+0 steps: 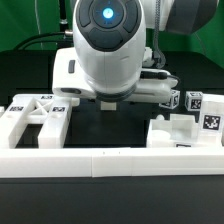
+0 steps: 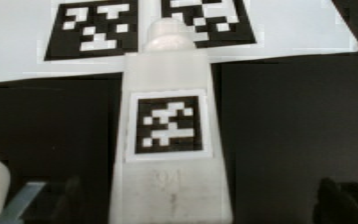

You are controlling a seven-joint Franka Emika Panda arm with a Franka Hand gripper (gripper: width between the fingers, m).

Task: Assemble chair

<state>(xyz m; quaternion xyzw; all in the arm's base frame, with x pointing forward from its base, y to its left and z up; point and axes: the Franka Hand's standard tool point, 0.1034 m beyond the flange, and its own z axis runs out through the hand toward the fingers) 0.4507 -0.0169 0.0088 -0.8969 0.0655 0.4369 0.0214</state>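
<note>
Green backdrop (image 1: 22,20) behind black tabletop (image 1: 110,125), white border wall (image 1: 110,160) along front

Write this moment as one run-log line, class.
phase: pre-grasp | end effector: open, empty | target: tagged white bar, centred between jaws | other chair parts: lying apart

chair parts (image 1: 40,115): matte white, tagged | two groups, apart | bar (image 2: 167,130): lying flat, tag up

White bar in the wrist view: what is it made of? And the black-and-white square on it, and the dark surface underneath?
White bar: likely matte plastic; even dull white, no glare, soft edges.
Square tag: seemingly a flat printed label, paper or sticker; crisp black-and-white pattern.
Table: dark and matte, perhaps cloth or a mat; too blurred to tell.
</note>
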